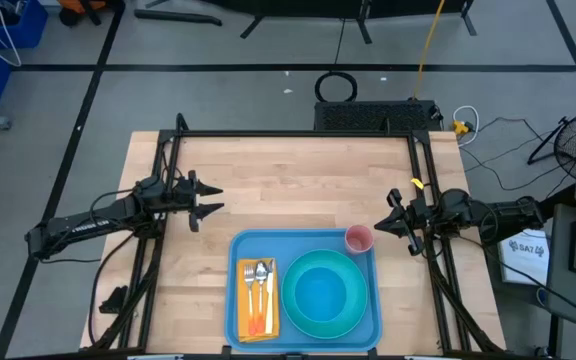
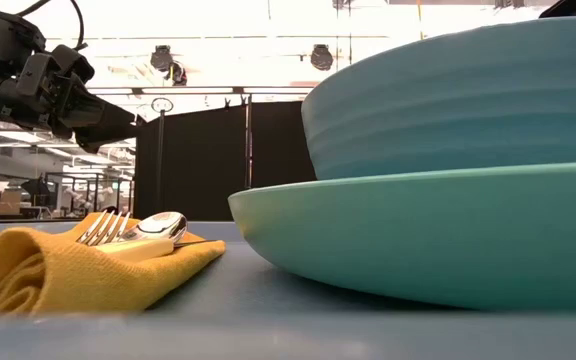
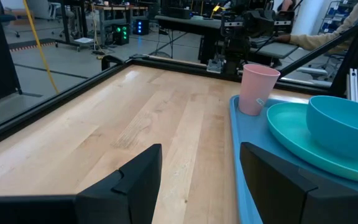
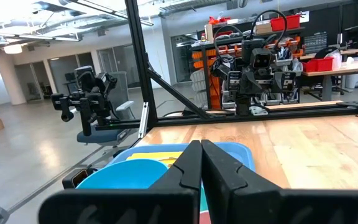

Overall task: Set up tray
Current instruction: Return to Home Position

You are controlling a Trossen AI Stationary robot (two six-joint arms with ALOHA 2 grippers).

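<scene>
The light-blue tray (image 1: 303,243) lies at the table's near edge. On it rests a round teal plate (image 1: 353,312) with a blue bowl (image 1: 318,292) sitting in it. A pink cup (image 1: 358,238) stands upright in the tray's far right corner. A yellow napkin (image 1: 240,300) lies on the tray's left part, with a fork (image 2: 103,229) and a spoon (image 2: 161,225) on top. My left gripper (image 1: 213,199) hovers open above the bare wood, left of and beyond the tray. My right gripper (image 1: 379,228) is shut and hovers just right of the pink cup, touching nothing.
A black metal frame (image 1: 298,133) runs along the table's far and side edges. Bare wood (image 1: 298,180) lies between the tray and the far edge. In the left wrist view the cup (image 3: 258,89) stands ahead on the tray rim (image 3: 236,155).
</scene>
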